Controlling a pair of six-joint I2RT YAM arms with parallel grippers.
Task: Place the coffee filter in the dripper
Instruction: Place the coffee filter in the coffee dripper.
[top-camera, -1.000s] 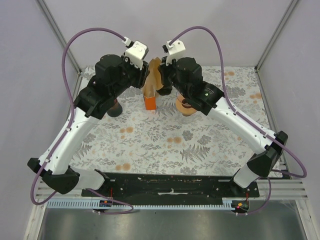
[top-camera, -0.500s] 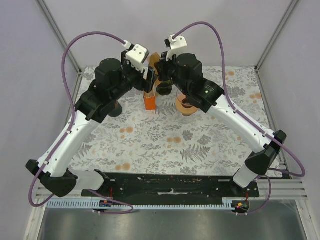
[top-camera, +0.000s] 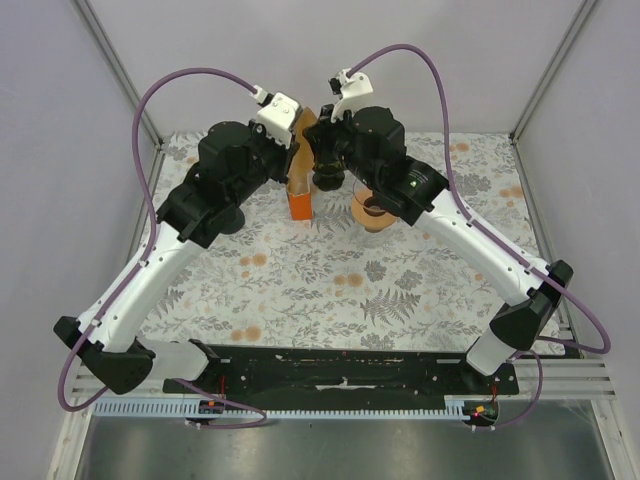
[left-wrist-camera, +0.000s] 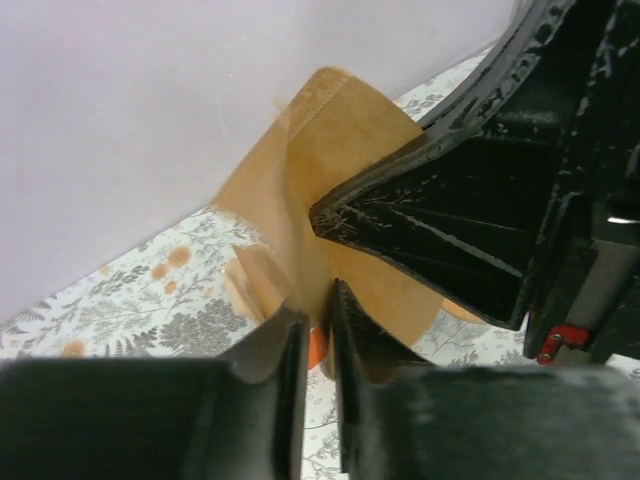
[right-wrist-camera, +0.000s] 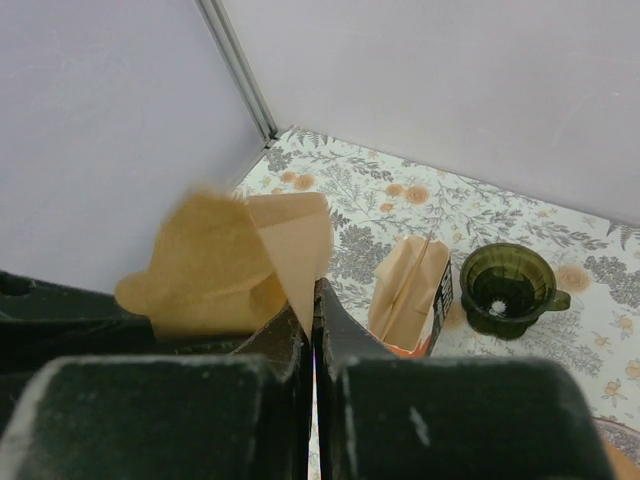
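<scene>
The coffee filter (right-wrist-camera: 292, 238) is a tan paper cone, pinched flat by its seam edge in my right fingers (right-wrist-camera: 345, 335) and held up off the tabletop (right-wrist-camera: 400, 205). From overhead it hangs at 12 o'clock, over the far edge. One flap fans out toward 9 o'clock in my right wrist view and is blurred. Its lower edge runs down into the narrow gap between my left fingers (left-wrist-camera: 270, 350); I cannot tell whether they pinch it. The dripper (right-wrist-camera: 503, 288) is clear glass. It stands upright on the tabletop with its mouth up, well apart from the filter.
</scene>
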